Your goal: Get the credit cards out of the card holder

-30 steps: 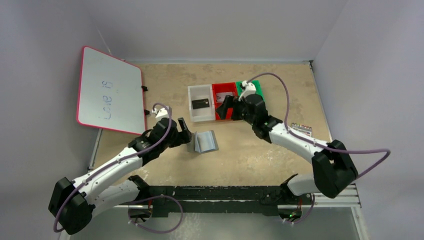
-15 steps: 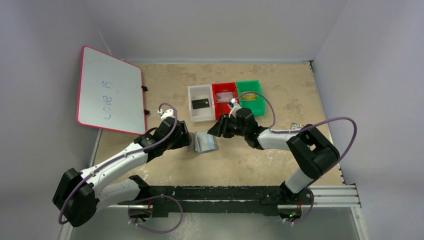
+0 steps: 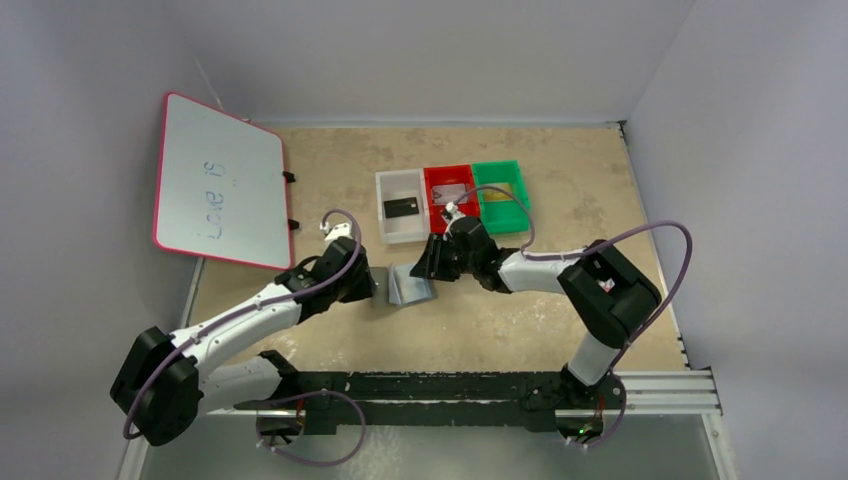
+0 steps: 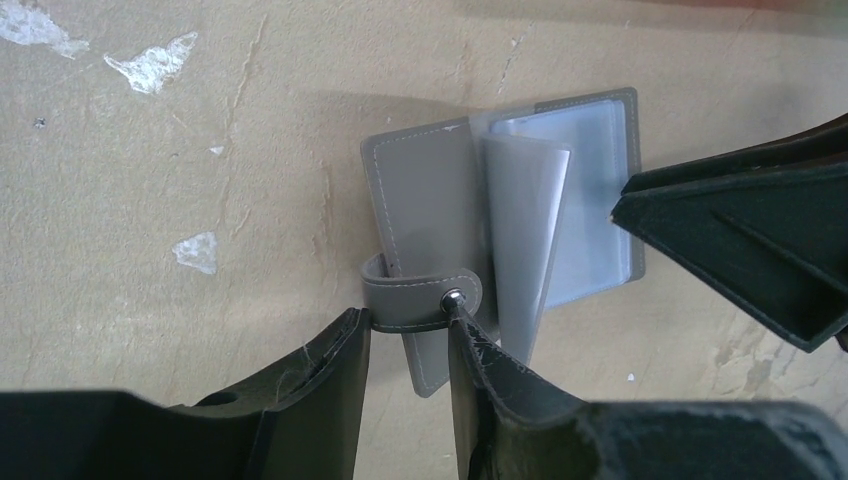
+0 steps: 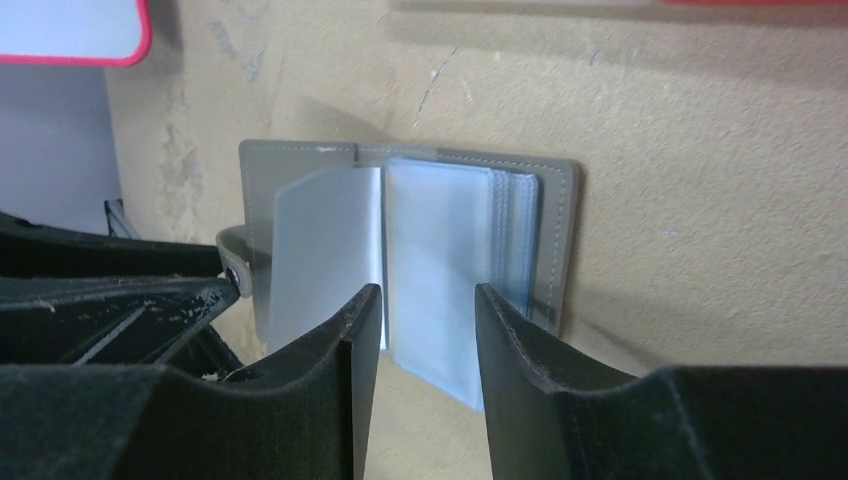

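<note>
**Card holder open between 2 grippers**

Top view: the card holder (image 3: 412, 287) lies open on the table (image 3: 520, 320), with the left gripper (image 3: 375, 285) at its left edge and the right gripper (image 3: 430, 265) at its far right corner. A black card (image 3: 400, 207) lies in the white tray (image 3: 402, 230). Left wrist: the jaws stand half-closed about the snap strap (image 4: 420, 305); a firm pinch cannot be told. Right wrist: the fingers (image 5: 340, 350) straddle the clear sleeves (image 5: 430, 230), grip unclear.

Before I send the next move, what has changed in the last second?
The right gripper swung from over the red tray down to the card holder; its jaws now straddle the clear sleeves. The left gripper edged in to the holder's strap, jaws narrower. No firm grip shows yet. The holder, red tray and black card stayed put.
</note>
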Robot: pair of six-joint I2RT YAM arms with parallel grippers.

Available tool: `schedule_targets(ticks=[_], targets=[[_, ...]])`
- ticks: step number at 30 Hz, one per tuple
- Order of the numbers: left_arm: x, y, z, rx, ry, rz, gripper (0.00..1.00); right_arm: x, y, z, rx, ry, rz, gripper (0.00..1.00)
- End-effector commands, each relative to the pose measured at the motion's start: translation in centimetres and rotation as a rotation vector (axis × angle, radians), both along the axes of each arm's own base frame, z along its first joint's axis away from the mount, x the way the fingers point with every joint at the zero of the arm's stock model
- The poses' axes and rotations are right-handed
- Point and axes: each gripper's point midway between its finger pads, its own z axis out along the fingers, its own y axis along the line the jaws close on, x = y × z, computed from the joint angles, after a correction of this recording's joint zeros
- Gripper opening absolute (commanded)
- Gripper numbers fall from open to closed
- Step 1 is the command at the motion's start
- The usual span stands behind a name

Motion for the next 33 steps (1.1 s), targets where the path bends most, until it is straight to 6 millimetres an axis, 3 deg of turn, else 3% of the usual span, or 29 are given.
schedule_targets(ticks=[1, 9, 20, 28, 30, 33], targets=[[0.0, 0.5, -0.9, 0.039, 0.003, -0.009, 0.33, 1.4, -0.2, 0.2, -0.054, -0.014, -0.038, 0.41], [0.0, 0.6, -1.6, 0.057, 0.014, -0.014, 0.27, 1.2, 0.3, 0.0, -0.035, -0.005, -0.014, 0.35], [0.3, 0.3, -1.6, 0.043, 0.009, -0.014, 0.20, 1.6, 0.8, 1.7, -0.057, -0.057, 0.018, 0.25], [0.8, -0.1, -1.4, 0.048, 0.006, -0.019, 0.17, 0.6, 2.8, 2.6, 0.039, -0.035, 0.113, 0.25], [0.8, -0.1, -1.4, 0.045, 0.004, -0.017, 0.16, 0.1, 3.5, 3.3, 0.087, -0.040, 0.162, 0.25], [0.7, -0.1, -1.4, 0.040, 0.004, -0.015, 0.16, -1.0, 5.1, 5.8, 0.209, -0.093, 0.261, 0.30]])
